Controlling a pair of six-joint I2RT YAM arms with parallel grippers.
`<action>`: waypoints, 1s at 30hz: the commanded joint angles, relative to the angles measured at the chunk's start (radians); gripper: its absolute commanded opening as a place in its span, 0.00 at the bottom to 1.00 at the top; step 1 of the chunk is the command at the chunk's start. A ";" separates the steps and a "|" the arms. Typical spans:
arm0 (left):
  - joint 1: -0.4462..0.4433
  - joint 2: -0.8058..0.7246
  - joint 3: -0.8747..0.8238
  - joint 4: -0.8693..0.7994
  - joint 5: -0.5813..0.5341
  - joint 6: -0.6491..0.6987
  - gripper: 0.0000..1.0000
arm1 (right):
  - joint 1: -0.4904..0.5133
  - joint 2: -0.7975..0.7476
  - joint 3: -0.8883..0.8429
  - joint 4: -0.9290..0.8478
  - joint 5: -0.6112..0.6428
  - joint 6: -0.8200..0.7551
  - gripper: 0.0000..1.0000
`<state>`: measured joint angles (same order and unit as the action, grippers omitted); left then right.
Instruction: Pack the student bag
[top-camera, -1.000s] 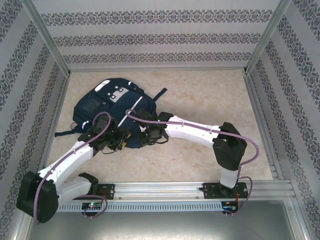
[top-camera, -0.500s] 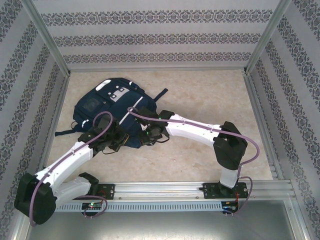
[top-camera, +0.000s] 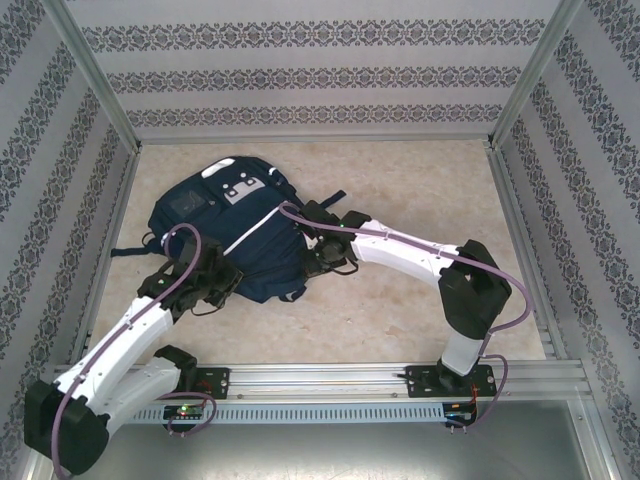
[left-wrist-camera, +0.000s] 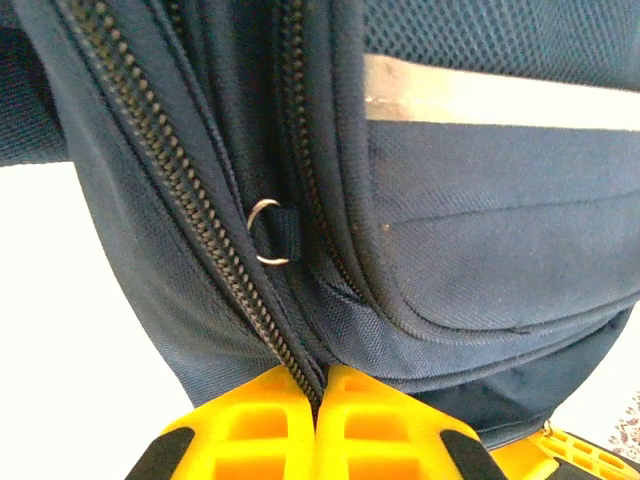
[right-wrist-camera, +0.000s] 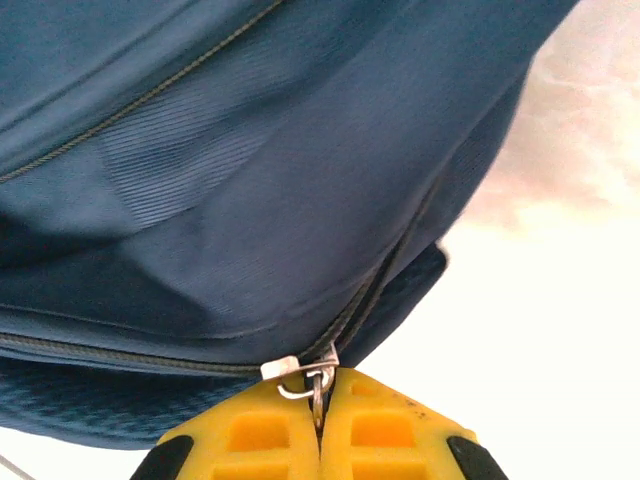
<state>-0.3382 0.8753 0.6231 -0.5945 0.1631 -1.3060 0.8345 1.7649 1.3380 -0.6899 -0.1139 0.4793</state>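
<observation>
Both arms (top-camera: 400, 255) outstretched — onto student bag (top-camera: 200, 215)

White arms (top-camera: 395, 252), black joints (top-camera: 472, 296), purple cables (top-camera: 178, 232) — yellow jaws

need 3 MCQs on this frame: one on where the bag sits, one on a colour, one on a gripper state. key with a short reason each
1. Where on the table does the student bag lie?
A. Left half, toward the far wall
B. Right near corner
C. On the near rail

2. What colour are the left gripper's fingers?
A. Red
B. Yellow
C. Green

3. What is the right gripper doing?
A. Open above the bag
B. Shut, clear of the bag
C. Shut on the zipper pull

Key:
1 A: the top view shows the bag left of centre, up by the far wall.
2 B: the left wrist view shows them yellow.
3 C: the right wrist view shows the metal pull pinched between closed fingers.
</observation>
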 joint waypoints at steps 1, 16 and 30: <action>0.114 -0.032 -0.008 -0.096 -0.089 0.119 0.00 | -0.044 -0.020 -0.010 -0.101 0.124 -0.056 0.00; 0.499 0.161 0.147 -0.191 0.098 0.502 0.13 | 0.100 0.051 0.097 0.000 0.018 -0.035 0.00; 0.106 -0.090 0.073 -0.095 0.160 -0.107 0.46 | 0.138 0.073 0.102 0.071 -0.024 -0.033 0.00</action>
<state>-0.1425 0.8062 0.7170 -0.7532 0.3813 -1.1889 0.9649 1.8427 1.4113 -0.6308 -0.1188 0.4488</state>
